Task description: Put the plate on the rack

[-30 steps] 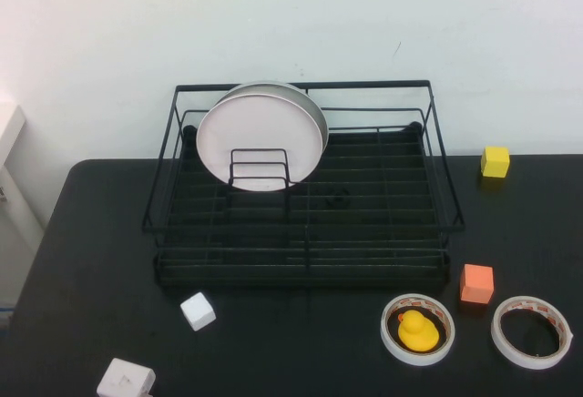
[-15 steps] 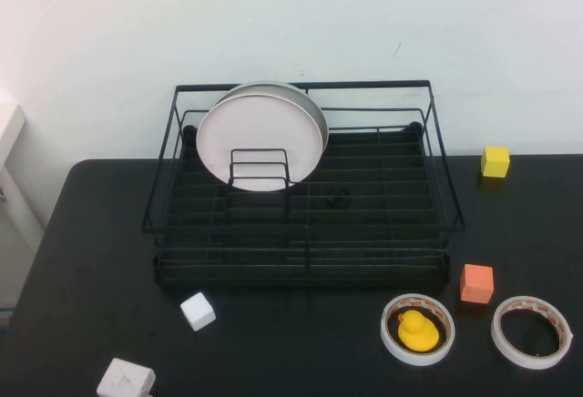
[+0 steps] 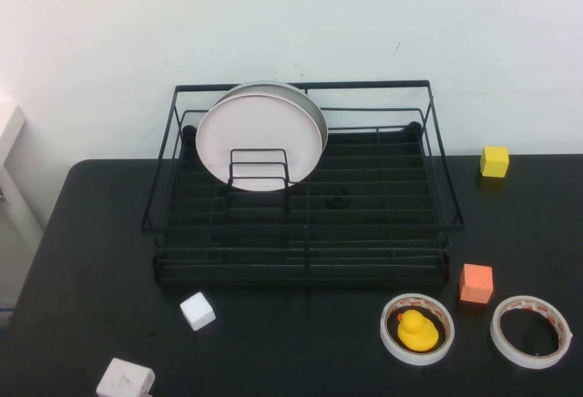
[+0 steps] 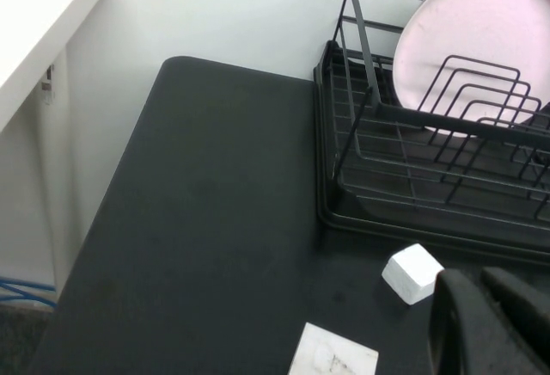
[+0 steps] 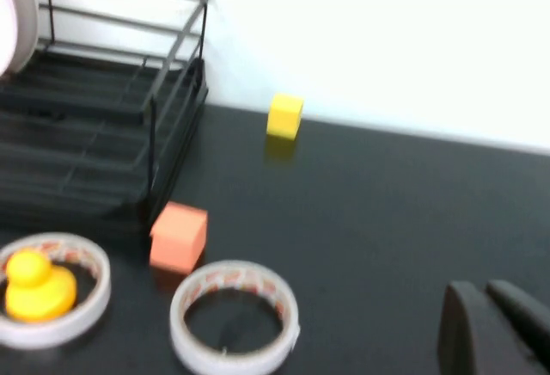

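We are seeing only the right gripper shifting since a second ago: the plate (image 3: 260, 139) is standing upright in the rack (image 3: 301, 260), task apparently done. Left gripper (image 4: 490, 310) and right gripper (image 5: 494, 319) are hovering high over the desk (image 3: 91, 260), jaws closed.

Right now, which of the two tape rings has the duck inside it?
The tape ring nearer the rack, holding the yellow duck. The other ring, right of it, is empty. Neither hand touches either.

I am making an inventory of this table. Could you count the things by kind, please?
Plates, standing in the rack: 2, the plate and a grey plate
The rack: 1
Cubes: 4, yellow, orange, white, white
Tape rolls: 2
Rubber duck: 1
Total: 10
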